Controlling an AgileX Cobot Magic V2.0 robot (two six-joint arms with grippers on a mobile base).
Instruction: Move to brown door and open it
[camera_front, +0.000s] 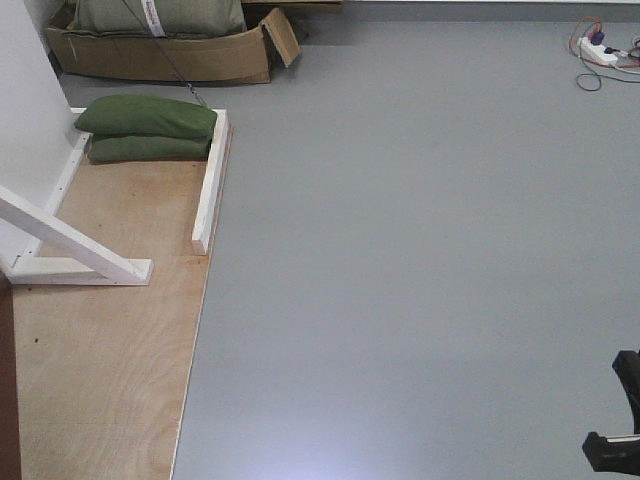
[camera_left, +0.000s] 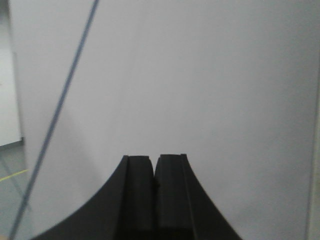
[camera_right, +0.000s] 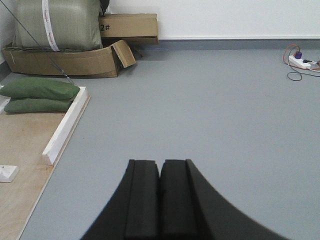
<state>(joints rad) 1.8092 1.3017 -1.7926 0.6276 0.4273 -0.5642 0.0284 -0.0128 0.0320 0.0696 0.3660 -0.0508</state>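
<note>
In the front view the brown door shows only as a thin dark reddish strip at about 8 o'clock, cut off by the left edge of the frame; it is too narrow to be sure of anything more. Beside it lies a plywood board carrying a white brace frame, with two green sandbags stacked at 11 o'clock and a cardboard box behind them, cropped by the top edge. A power strip with tangled cords sits on the grey floor at 1 o'clock. A black robot part juts in at 4 o'clock, mostly out of frame. The left gripper faces a plain pale surface, its fingers pressed together on nothing; a blurred thin line crosses diagonally from 11 to 8 o'clock. The right gripper hangs over open floor, its fingers likewise together and empty.
</note>
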